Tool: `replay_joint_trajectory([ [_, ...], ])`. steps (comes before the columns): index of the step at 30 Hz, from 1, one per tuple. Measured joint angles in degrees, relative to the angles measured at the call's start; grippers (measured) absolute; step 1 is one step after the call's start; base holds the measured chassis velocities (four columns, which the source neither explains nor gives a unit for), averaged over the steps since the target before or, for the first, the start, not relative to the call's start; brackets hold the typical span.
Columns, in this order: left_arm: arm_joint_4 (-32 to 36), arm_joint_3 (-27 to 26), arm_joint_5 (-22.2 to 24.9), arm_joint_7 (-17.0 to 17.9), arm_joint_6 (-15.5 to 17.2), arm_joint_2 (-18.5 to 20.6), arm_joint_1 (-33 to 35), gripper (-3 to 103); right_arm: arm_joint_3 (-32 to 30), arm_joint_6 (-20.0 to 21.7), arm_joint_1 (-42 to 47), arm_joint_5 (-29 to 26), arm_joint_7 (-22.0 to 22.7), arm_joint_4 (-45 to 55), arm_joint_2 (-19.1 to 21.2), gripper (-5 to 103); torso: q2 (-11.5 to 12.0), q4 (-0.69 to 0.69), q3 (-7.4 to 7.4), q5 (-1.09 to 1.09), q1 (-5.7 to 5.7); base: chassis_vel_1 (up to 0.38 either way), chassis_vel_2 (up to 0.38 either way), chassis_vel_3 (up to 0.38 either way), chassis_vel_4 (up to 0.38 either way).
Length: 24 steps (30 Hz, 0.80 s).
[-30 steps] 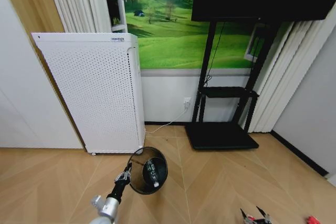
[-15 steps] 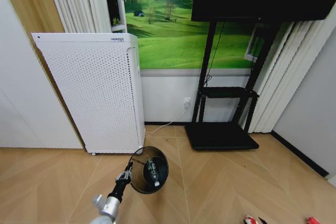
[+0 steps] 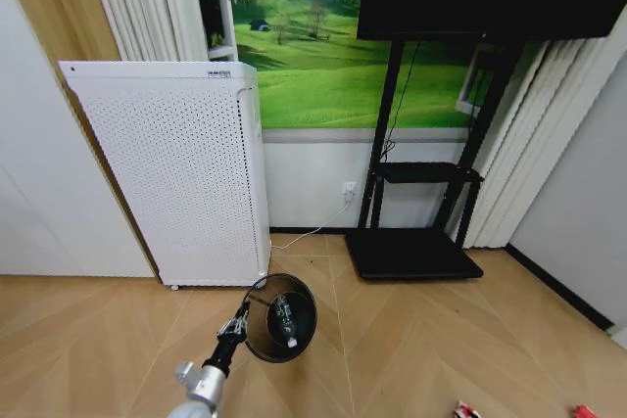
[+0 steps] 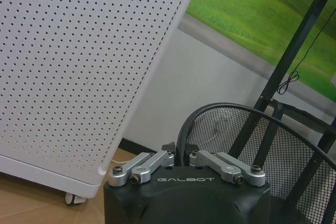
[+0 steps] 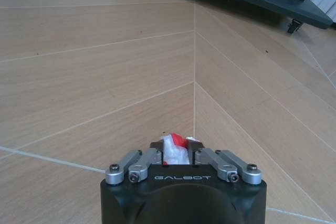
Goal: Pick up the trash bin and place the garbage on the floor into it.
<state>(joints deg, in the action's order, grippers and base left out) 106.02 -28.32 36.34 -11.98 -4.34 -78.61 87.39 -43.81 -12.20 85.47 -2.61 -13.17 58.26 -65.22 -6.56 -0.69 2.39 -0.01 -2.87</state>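
My left gripper is shut on the rim of the black wire-mesh trash bin and holds it tilted above the floor. In the head view the trash bin hangs in front of the white appliance, with my left gripper at its left rim. A bottle with a green label lies inside it. My right gripper is low over the floor, shut on a red-and-white crumpled wrapper. That wrapper shows at the head view's bottom edge. A small red piece lies further right.
A tall white perforated appliance stands against the wall left of the bin. A black TV stand with a flat base on castors is behind to the right. Curtains hang at the right. Open parquet lies between.
My right gripper has dropped below the head view's bottom edge, leaving just the wrapper's tip showing. The bin has stayed nearly in place with my left arm.
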Motion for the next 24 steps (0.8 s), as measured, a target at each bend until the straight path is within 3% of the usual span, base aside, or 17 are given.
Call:
replay_joint_trajectory([
  [4, 0.0, -0.1, 0.2, 0.0, 0.0, 0.2, 0.0, 7, -0.1, -0.3, -0.1, 0.0, 0.2, -0.3, 0.4, 9, 0.0, 0.0, 0.0, 0.02, 0.0, 0.0, 0.0, 0.0, 0.0],
  [8, 0.0, -0.1, 0.3, -0.1, 0.0, 0.2, 0.0, 7, -0.1, -1.0, -0.3, 0.0, 0.6, -1.0, 0.7, 3, 0.0, -0.01, 0.0, 0.02, 0.0, 0.0, 0.0, 0.0, 0.0],
  [14, -0.1, 0.4, 0.3, -0.1, 0.0, 0.9, -0.3, 7, -0.5, -2.2, 0.3, -2.3, 1.1, 0.4, 0.9, 3, 0.0, -0.01, 0.0, 0.02, 0.0, 0.0, 0.0, 0.0, 0.0],
  [21, -2.5, 4.1, 0.2, 2.0, 1.1, 4.3, -4.3, 7, -3.3, -7.2, 3.8, -11.9, -2.4, 11.1, 2.1, 3, 0.0, 0.01, 0.0, 0.0, 0.0, 0.0, 0.0, 0.0, 0.0],
  [24, -8.3, 10.1, 1.1, 3.1, 2.3, 7.0, -11.5, 7, -5.3, -11.3, 7.3, -17.7, -7.0, 20.4, 1.4, 3, 0.0, 0.02, 0.0, -0.01, 0.0, 0.0, 0.0, 0.0, 0.0],
])
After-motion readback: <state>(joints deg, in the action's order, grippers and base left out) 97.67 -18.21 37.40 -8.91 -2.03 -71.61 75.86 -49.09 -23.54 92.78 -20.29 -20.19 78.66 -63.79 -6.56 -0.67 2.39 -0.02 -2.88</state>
